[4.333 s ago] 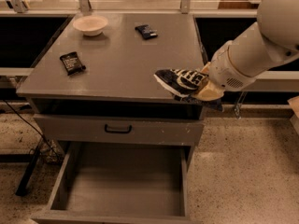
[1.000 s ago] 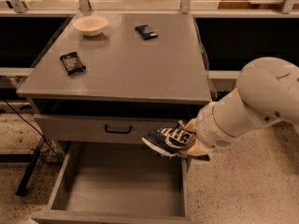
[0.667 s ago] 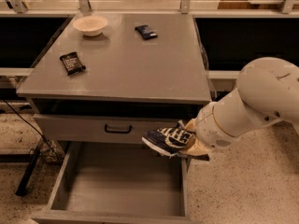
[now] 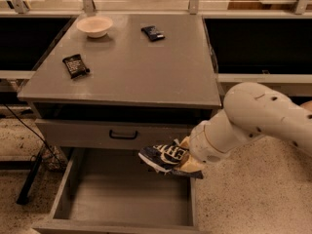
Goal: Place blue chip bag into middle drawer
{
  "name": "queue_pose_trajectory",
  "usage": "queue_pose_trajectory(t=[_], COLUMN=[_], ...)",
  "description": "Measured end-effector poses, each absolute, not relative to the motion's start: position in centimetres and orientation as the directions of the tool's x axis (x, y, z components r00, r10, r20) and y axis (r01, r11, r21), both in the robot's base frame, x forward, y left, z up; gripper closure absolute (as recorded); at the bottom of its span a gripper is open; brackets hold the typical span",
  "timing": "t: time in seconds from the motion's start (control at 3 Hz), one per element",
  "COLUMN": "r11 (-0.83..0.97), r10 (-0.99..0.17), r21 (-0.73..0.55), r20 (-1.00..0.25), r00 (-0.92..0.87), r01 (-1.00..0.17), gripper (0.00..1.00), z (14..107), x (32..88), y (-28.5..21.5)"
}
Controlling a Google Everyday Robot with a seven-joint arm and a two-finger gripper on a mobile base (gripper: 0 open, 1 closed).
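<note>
The blue chip bag point(image 4: 163, 157) sits in my tool point(image 4: 187, 162), which is clamped on its right end; the bag sticks out to the left, roughly level, its navy foil and white patches facing up. It hangs above the right rear part of the middle drawer point(image 4: 122, 199), clear of the floor. That drawer is pulled out toward the viewer, its low side walls and flat gray floor showing, with nothing touching the floor that I can see. My tool itself is just over the drawer's right wall, and my white arm point(image 4: 253, 118) runs up and to the right from it.

Just behind the bag is the gray drawer front point(image 4: 117, 133) with its small black handle point(image 4: 123, 135). Above that lies the counter point(image 4: 141, 67). On its left side rests a small flat black packet point(image 4: 75, 65). Farther back, near the rear edge, stand a pale bowl point(image 4: 94, 26) on the left and a small dark blue packet point(image 4: 153, 32) to its right, well apart from each other.
</note>
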State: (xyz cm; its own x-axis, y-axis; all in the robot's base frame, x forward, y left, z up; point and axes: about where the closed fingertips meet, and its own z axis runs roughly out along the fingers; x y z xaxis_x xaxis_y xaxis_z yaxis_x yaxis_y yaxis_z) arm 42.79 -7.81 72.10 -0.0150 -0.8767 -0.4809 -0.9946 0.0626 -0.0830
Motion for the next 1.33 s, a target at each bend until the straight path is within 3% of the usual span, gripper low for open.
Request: queue_pose_trajectory(t=[0.67,1.33], r11=[-0.023,-0.007], r10=[-0.865,-0.877], r21=[0.040,0.030], r20=[-0.502,-0.480], r00=[0.000,-0.008], r01=[-0.999,-1.000], gripper=[1.00,1.00], z=[65.4,64.5], x=[43.7,44.0], y=[-2.5,-1.9])
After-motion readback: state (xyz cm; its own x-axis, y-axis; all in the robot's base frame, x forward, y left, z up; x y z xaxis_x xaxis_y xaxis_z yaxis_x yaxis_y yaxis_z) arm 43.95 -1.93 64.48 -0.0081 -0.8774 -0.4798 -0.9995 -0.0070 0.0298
